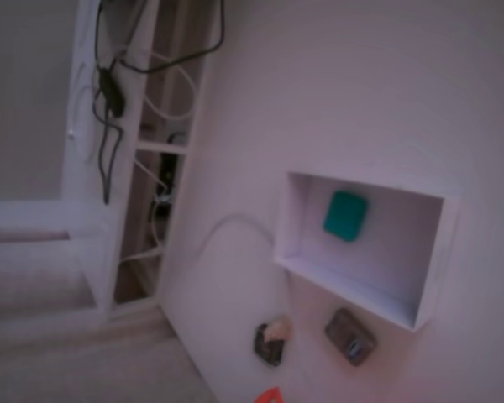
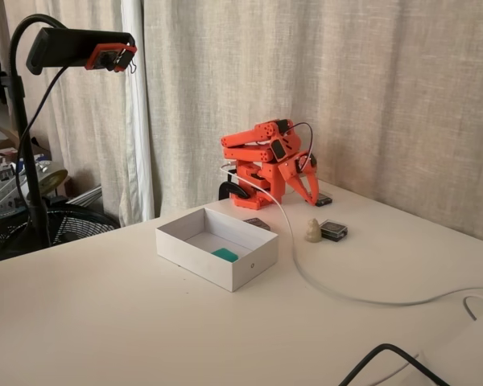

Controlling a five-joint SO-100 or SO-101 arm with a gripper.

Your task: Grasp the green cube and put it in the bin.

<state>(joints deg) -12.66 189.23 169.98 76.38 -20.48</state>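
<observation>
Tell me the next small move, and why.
Probably none beyond keeping the arm parked: the green cube already lies on the floor of the bin, and the gripper sits folded back by the base, holding nothing that I can see.

No readable text, label, brand, number or sign shows in either fixed view.

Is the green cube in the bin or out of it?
In. Both fixed views show the green cube lying on the bin's floor.
</observation>
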